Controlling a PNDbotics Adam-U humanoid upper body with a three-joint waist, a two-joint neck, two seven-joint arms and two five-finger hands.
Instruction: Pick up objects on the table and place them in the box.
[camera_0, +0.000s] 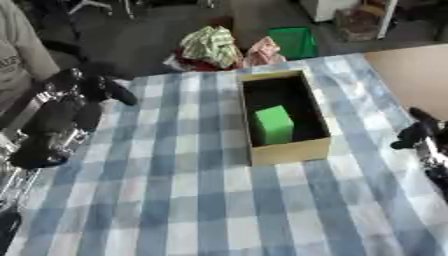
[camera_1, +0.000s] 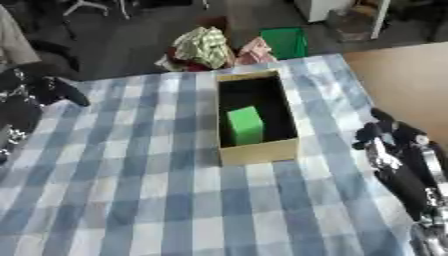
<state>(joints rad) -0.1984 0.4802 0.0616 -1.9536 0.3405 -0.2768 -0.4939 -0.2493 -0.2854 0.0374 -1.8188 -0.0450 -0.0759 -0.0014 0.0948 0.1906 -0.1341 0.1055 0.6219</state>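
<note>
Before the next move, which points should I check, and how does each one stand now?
1. Box upright on the table, top open: ok.
2. Green block inside the box: ok.
3. Objects left on the cloth to pick up: none seen.
4. Left hand clear of the box: ok.
5. Right hand clear of the box: ok.
6. Either hand holding something: cannot tell.

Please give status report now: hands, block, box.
Left hand and right hand hold nothing, off to sides. Green block inside box. Nothing in the way.
</note>
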